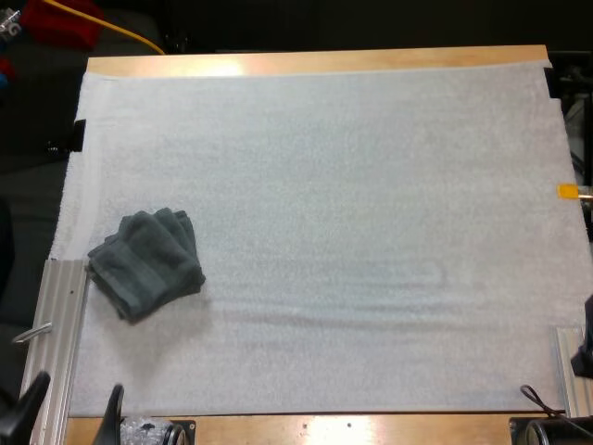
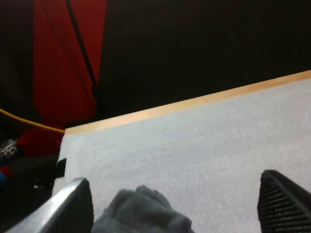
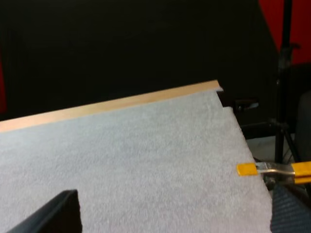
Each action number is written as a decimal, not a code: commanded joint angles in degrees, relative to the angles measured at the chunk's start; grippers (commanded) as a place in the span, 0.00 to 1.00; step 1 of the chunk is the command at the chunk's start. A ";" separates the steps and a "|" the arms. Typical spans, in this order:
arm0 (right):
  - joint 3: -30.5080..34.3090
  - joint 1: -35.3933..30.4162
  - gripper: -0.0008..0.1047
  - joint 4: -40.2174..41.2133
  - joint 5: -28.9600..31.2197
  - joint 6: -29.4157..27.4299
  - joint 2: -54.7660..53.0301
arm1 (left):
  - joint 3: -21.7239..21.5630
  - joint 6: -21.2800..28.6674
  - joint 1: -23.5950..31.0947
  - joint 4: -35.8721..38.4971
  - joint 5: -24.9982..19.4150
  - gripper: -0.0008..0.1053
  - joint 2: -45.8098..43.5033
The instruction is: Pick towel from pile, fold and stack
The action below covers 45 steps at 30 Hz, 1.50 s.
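A dark grey-green folded stack of towels [image 1: 148,262] lies on the white mat [image 1: 352,232] near its left edge, turned a little askew. My left gripper [image 1: 74,413] sits at the table's near left corner, just short of the stack, its fingers open with nothing between them. In the left wrist view the top of the towels [image 2: 143,213] rises between the spread fingers of the left gripper [image 2: 177,187]. My right gripper [image 3: 177,199] is open over bare mat near the table's right side, holding nothing.
A metal rail [image 1: 63,324] runs along the mat's left edge beside the towels, and another rail [image 1: 570,371] stands at the near right. The wooden table edge [image 1: 315,63] bounds the far side. Wide bare mat stretches from the towels to the right.
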 commanded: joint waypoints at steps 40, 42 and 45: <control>20.97 -0.28 0.72 -5.84 0.09 -0.14 -11.70 | 25.42 2.66 7.07 -5.35 5.81 0.65 -12.50; 23.15 -0.28 0.72 -6.65 0.09 1.18 -11.61 | 28.35 2.66 7.07 -7.21 5.92 0.65 -12.39; 25.56 -0.28 0.72 -7.42 0.09 2.78 -11.61 | 31.30 2.66 7.07 -8.74 5.90 0.65 -12.40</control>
